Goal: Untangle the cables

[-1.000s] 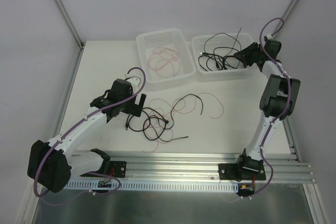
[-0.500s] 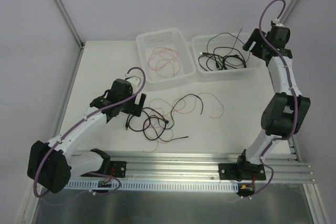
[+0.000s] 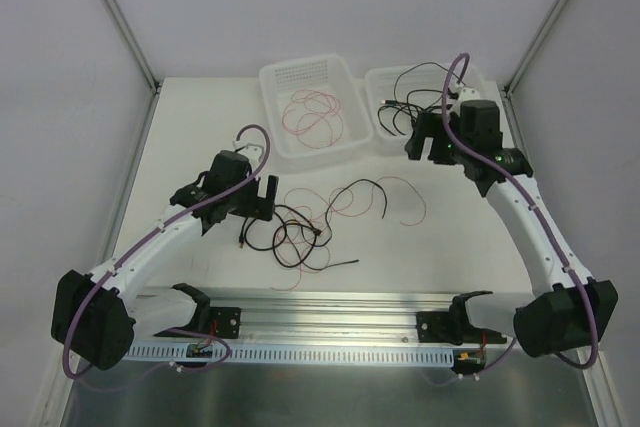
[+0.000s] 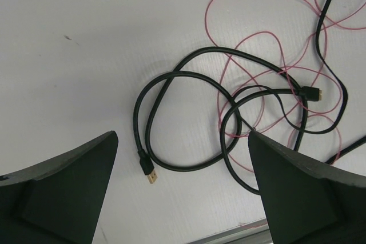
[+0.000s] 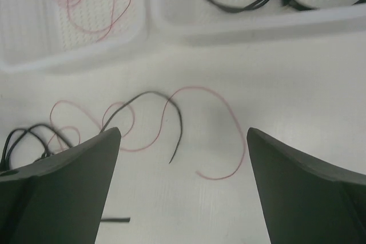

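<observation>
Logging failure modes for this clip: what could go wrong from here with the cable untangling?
1. The black USB cable threads through the red wire below the open left gripper; pulling one would likely drag the other.
2. The open right gripper hangs by the right bin, so it could snag the black cables inside.

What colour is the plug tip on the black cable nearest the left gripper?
Gold plug tip; left wrist view.
</observation>
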`<control>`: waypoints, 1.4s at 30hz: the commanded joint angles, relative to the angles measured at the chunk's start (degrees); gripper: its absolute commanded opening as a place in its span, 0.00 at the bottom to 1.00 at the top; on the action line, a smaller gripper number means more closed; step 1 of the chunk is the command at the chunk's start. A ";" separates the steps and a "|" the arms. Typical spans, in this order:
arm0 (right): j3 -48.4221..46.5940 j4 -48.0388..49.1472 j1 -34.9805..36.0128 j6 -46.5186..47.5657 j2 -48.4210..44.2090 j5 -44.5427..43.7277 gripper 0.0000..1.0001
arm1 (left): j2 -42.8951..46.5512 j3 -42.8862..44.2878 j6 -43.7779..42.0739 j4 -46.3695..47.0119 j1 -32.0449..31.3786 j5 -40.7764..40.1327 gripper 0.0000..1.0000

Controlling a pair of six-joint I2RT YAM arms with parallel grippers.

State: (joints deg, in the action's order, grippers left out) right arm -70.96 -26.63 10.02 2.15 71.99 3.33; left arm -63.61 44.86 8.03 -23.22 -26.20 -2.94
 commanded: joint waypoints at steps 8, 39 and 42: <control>22.67 1.14 25.02 -11.81 -11.95 -2.89 0.99 | 1.30 -5.83 20.26 -0.60 -4.12 4.98 0.94; 26.66 10.55 48.08 -19.91 -3.52 -14.05 0.99 | -1.26 1.51 25.65 -7.53 -20.47 -10.94 0.00; 26.49 9.68 48.07 -19.20 -5.18 -15.55 0.99 | 3.49 8.71 18.73 -12.01 -20.65 -13.48 0.00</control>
State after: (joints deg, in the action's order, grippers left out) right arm -41.58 -16.21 57.89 -17.12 69.84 -9.19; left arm -65.71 44.97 34.57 -31.00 -46.17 -12.53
